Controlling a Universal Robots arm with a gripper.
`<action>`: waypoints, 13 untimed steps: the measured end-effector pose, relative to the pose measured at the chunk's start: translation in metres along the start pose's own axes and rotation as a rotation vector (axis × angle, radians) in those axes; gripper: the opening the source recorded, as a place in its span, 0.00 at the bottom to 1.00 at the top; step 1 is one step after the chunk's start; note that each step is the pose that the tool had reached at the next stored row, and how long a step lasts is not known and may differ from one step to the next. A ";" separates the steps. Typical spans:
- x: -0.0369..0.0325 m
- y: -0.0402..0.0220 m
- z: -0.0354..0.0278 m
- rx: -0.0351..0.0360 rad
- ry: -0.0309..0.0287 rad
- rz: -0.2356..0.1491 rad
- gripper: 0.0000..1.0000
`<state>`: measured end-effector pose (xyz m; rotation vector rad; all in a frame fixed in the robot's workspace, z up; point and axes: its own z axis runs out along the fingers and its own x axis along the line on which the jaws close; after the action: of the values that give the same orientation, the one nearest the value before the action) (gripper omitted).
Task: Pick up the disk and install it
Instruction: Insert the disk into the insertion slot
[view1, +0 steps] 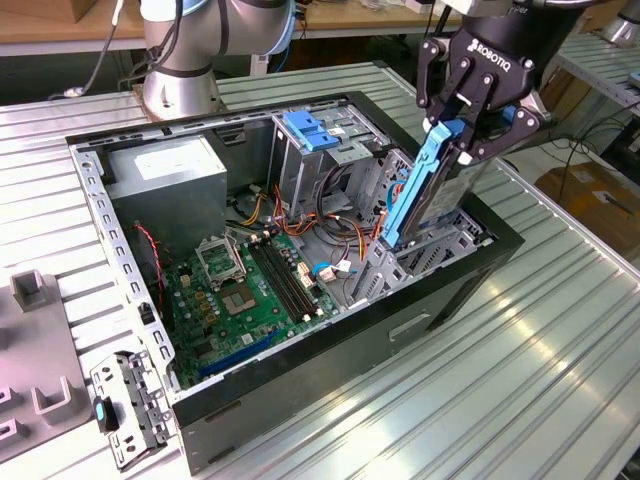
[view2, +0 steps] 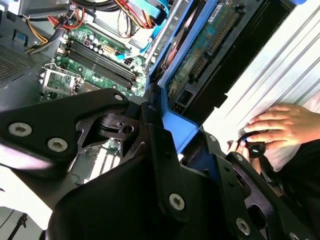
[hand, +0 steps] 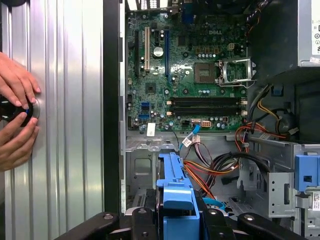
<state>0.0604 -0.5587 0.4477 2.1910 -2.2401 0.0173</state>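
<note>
The disk, a dark drive with a blue plastic rail along its side, hangs tilted over the drive bay at the end of the open computer case on the exterior view's right. My gripper is shut on its upper end, and its lower end dips just inside the bay. The second wrist view shows the disk's green circuit-board underside past the black fingers. In the first wrist view the disk's blue rail stands on edge between the fingers, above the bay.
Inside the case lie the green motherboard, a grey power supply box, a metal cage with a blue handle and loose coloured cables. A person's hands rest on the ribbed table beside the case. A loose bracket lies near the front corner.
</note>
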 end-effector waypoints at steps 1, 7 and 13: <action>-0.0005 0.0000 0.0004 0.0000 0.0002 0.002 0.37; -0.0021 0.0001 0.0038 -0.0001 0.0002 0.002 0.37; -0.0018 0.0001 0.0083 0.0001 0.0118 0.003 0.37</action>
<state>0.0604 -0.5570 0.4394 2.1820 -2.2372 0.0302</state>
